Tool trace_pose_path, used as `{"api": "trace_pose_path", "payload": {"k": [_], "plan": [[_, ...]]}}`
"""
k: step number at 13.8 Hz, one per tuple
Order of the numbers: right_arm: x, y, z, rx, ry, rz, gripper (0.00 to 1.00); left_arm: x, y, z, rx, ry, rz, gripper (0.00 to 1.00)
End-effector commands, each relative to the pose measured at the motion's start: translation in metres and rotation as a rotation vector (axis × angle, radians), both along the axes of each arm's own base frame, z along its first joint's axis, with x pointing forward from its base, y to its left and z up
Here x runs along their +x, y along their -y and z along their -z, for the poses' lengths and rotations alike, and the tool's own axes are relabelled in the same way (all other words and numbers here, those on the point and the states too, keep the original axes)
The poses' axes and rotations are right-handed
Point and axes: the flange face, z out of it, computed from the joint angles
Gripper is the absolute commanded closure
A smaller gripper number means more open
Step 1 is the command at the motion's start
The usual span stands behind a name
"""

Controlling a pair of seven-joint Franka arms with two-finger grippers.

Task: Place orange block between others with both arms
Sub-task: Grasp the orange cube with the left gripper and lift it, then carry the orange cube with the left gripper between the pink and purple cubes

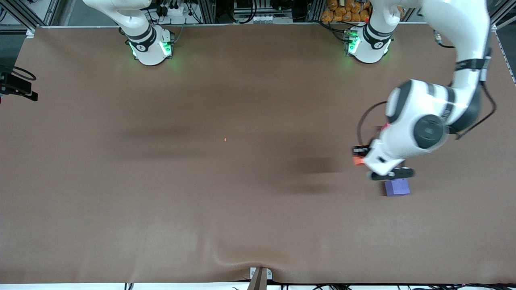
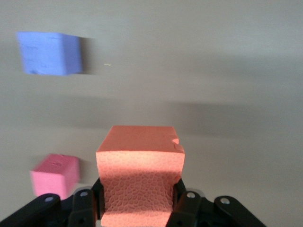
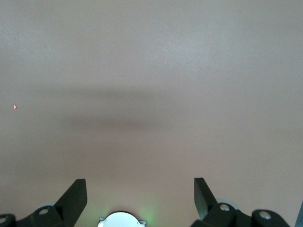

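Between our left gripper's (image 2: 137,208) fingers the orange block (image 2: 139,177) sits pinched, above the desk (image 1: 225,193); purple cube (image 2: 49,52) and pink cube (image 2: 55,176) lie apart ahead, gap offset sideways. Right gripper (image 3: 139,198) waits spread.

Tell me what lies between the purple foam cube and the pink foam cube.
Bare brown table only, as the left wrist view shows. The orange foam cube, gripped by the left gripper, is not yet between the purple cube and the pink cube.
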Motion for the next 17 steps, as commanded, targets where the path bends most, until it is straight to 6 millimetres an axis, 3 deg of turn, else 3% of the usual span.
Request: {"api": "trace_pose_path", "payload": {"k": [1,2,5,7,12,17], "plan": [[-0.002,0.0,0.0,-0.023,-0.002,0.011,0.0,-0.015,-0.048,0.035,-0.024,0.035,0.033,0.74],[-0.002,0.001,0.0,-0.023,-0.001,0.013,0.0,-0.016,-0.064,0.047,-0.027,0.057,0.022,0.74],[-0.002,0.001,0.0,-0.023,-0.001,0.013,0.0,-0.025,-0.08,0.075,0.002,0.091,0.035,0.74],[-0.001,0.0,0.0,-0.023,0.001,0.011,0.0,-0.027,-0.102,0.092,0.036,0.124,0.046,0.73],[-0.001,0.005,-0.001,-0.024,0.008,0.02,0.0,-0.037,-0.115,0.12,0.026,0.116,0.057,0.71],[-0.001,0.004,-0.001,-0.024,0.01,0.017,0.0,-0.039,-0.131,0.133,0.02,0.105,0.054,0.68]]}}
